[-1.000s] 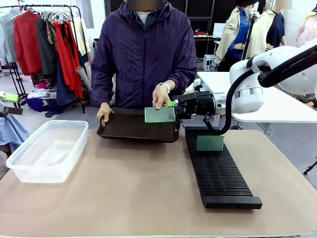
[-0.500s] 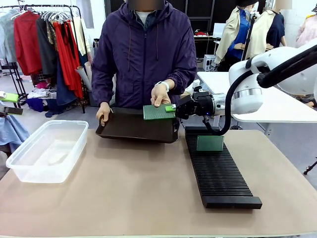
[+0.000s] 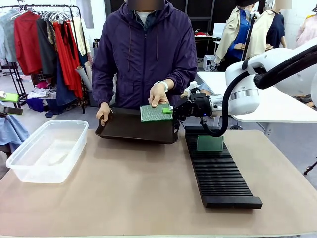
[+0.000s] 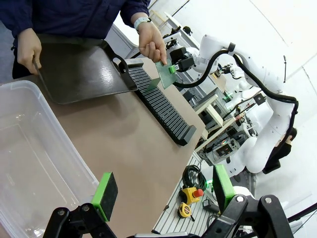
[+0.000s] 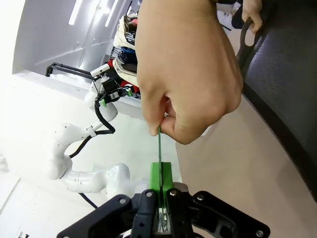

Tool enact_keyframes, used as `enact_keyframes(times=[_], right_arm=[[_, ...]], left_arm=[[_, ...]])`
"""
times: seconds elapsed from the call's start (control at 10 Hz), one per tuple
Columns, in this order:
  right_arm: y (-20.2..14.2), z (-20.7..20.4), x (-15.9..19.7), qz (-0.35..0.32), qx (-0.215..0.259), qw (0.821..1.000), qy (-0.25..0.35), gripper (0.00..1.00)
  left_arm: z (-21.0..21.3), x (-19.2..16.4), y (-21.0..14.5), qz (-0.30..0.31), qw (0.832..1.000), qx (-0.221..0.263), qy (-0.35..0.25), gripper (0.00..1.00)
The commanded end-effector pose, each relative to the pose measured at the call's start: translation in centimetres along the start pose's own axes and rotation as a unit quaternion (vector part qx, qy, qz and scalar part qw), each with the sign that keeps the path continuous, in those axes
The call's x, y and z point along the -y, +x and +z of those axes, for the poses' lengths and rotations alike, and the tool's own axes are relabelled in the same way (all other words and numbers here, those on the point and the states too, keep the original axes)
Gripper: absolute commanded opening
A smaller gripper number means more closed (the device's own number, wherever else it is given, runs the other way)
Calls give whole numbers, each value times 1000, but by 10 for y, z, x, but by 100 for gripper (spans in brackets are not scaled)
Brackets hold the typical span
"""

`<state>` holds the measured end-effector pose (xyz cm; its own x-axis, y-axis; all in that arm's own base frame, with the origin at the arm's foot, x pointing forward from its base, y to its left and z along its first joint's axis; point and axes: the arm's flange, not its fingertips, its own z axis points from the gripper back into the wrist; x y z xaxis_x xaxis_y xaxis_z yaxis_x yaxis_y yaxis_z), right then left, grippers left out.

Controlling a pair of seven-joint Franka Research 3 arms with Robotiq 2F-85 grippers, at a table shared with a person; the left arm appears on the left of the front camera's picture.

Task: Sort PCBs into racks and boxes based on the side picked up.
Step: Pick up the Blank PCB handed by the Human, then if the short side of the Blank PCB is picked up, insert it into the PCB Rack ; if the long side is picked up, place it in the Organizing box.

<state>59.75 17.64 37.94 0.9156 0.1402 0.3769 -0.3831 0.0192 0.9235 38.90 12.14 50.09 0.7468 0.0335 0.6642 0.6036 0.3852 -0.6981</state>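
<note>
Hovering over the tray (image 3: 130, 131), a PCB (image 3: 153, 113) is clamped in the jaws of the right gripper (image 3: 170, 109) and pinched by a person's hand (image 3: 159, 95). A second PCB (image 3: 210, 143) is seemingly slotted in the rack (image 3: 218, 173). The jaws of the left gripper (image 4: 163, 191) are held apart above the box (image 4: 29, 148).

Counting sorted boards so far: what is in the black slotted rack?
One green board stands upright in a slot near the far end of the rack. The other slots in view hold nothing. The slots behind it are covered. A second board is in the right hand.

Shallow black tray (image 3: 124, 130) at tan table's (image 3: 124, 198) far edge; red garments (image 3: 27, 42), perhaps jackets, on rail (image 3: 44, 6) behind.
</note>
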Motion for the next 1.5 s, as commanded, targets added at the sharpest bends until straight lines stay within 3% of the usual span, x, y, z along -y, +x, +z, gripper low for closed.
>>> enact_keyframes(times=[0.0,1.4], right_arm=[[0,3,-1,4,3,1000,-1,0],[0,3,-1,4,3,1000,-1,0]], left_arm=[[0,2,0,3,1000,1,-2,100],[0,2,0,3,1000,1,-2,100]])
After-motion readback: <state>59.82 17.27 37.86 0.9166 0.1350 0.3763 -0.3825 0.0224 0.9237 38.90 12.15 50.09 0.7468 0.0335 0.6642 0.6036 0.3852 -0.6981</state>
